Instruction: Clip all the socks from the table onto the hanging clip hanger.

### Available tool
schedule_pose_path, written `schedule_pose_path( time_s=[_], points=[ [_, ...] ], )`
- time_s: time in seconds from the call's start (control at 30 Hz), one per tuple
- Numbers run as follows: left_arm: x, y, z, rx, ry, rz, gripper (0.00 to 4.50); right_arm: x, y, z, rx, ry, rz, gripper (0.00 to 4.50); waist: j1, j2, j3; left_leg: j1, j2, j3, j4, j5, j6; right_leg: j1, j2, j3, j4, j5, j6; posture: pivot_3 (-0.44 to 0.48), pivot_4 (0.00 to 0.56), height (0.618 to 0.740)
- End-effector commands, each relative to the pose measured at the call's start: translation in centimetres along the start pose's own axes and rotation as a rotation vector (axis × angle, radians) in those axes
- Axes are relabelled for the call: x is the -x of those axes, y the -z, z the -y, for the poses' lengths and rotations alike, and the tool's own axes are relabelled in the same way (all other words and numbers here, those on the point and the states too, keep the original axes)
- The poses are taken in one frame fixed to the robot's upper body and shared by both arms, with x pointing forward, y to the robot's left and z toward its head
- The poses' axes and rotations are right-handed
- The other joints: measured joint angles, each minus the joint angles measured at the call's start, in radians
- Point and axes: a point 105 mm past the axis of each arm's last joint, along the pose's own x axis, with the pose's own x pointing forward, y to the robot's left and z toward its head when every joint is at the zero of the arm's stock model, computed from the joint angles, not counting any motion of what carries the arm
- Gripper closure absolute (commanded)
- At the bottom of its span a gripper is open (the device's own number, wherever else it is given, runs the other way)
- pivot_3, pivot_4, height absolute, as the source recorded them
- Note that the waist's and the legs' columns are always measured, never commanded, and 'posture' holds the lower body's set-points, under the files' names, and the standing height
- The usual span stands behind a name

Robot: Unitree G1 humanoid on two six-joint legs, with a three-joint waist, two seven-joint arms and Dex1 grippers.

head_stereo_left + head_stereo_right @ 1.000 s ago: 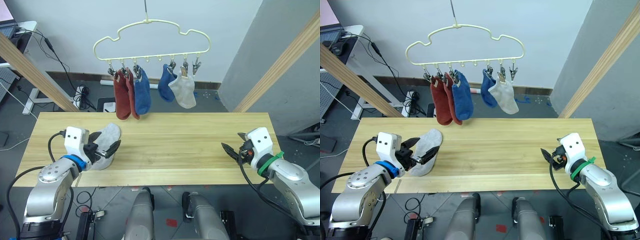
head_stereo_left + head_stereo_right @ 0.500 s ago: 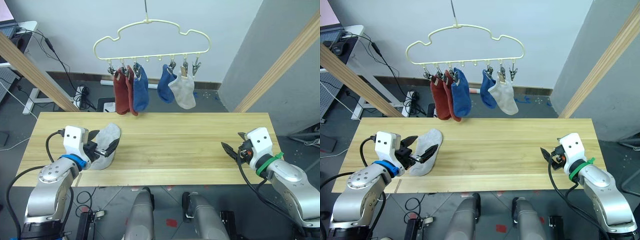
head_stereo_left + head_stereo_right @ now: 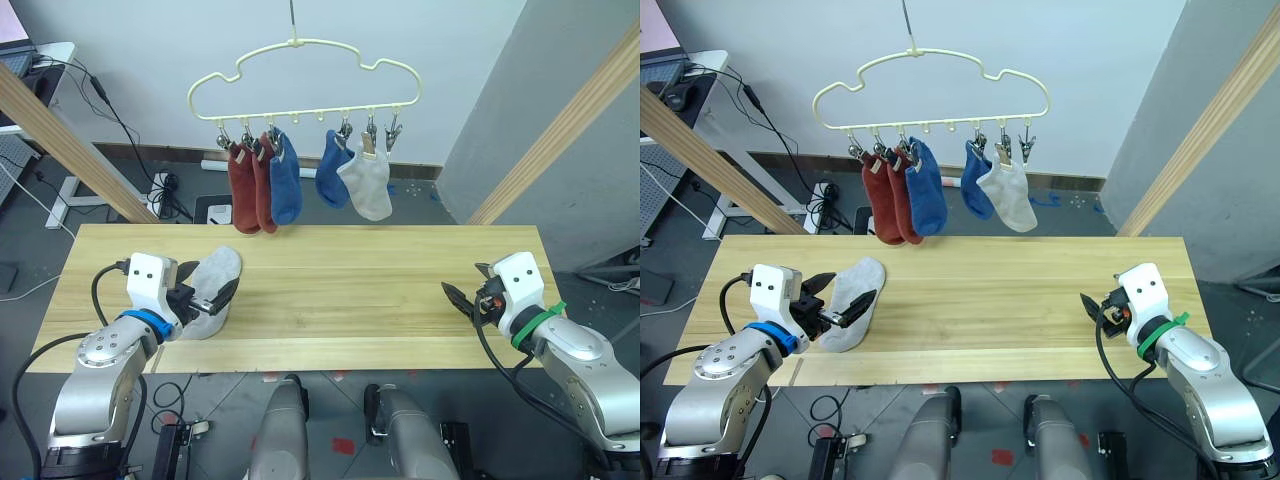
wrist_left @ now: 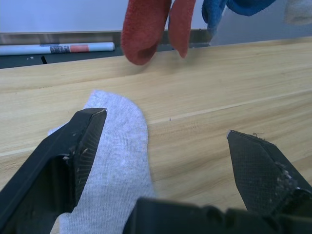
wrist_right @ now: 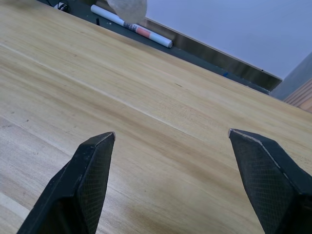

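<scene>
While five socks already hang from the clip hanger point(image 3: 303, 83) — two rust red, two blue and one light grey — the last grey sock point(image 3: 213, 288) lies flat on the table point(image 3: 340, 280), below and to my left of the hanger, so I judge the task close to done, with this one pickup in hand. My left gripper point(image 3: 207, 298) sits right at that sock with its fingers spread wide; in my left wrist view one finger point(image 4: 73, 151) rests over the sock's edge while the other stands over bare wood beside it, so I hold nothing yet. Next, as I read it, I need to shift until the knit lies between both fingers, pinch near the cuff and lift it up to the hanger's free clip point(image 3: 393, 131), at the end of the bar just beyond the hung grey sock. My right gripper point(image 3: 452, 299) hovers over bare table well away from the sock, on the far side of the hanger — its fingers wide apart too, touching nothing.
</scene>
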Motion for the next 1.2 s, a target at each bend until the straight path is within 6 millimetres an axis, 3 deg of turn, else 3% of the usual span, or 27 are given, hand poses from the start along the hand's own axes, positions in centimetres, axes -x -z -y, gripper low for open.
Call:
schedule_pose_path(
  time_s=[0.03, 0.87, 1.2],
  points=[
    [0.35, -0.83, 0.02, -0.021, -0.005, 0.039, 0.02, 0.43, -1.57, 0.16, 0.025, 0.010, 0.056, 0.60, 0.000, 0.000, 0.000, 0.000, 0.000, 0.000, 0.000, 0.000, 0.000, 0.000, 0.000, 0.000, 0.000, 0.000, 0.000, 0.188, 0.331, 0.740],
    [0.46, -0.65, 0.09, -0.026, 0.020, 0.049, 0.02, 0.46, -1.69, 0.24, 0.000, 0.013, 0.064, 0.60, -0.001, 0.000, 0.000, 0.005, 0.000, 0.002, 0.001, 0.001, 0.000, 0.001, 0.000, 0.000, 0.007, 0.000, -0.001, 0.187, 0.325, 0.740],
    [0.49, -0.68, 0.14, -0.025, 0.023, 0.055, 0.02, 0.40, -1.73, 0.32, -0.006, 0.011, 0.062, 0.60, -0.001, 0.000, 0.000, 0.015, 0.000, 0.001, 0.001, 0.001, 0.000, 0.012, 0.000, 0.001, 0.007, 0.000, -0.001, 0.189, 0.328, 0.740]
  ],
)
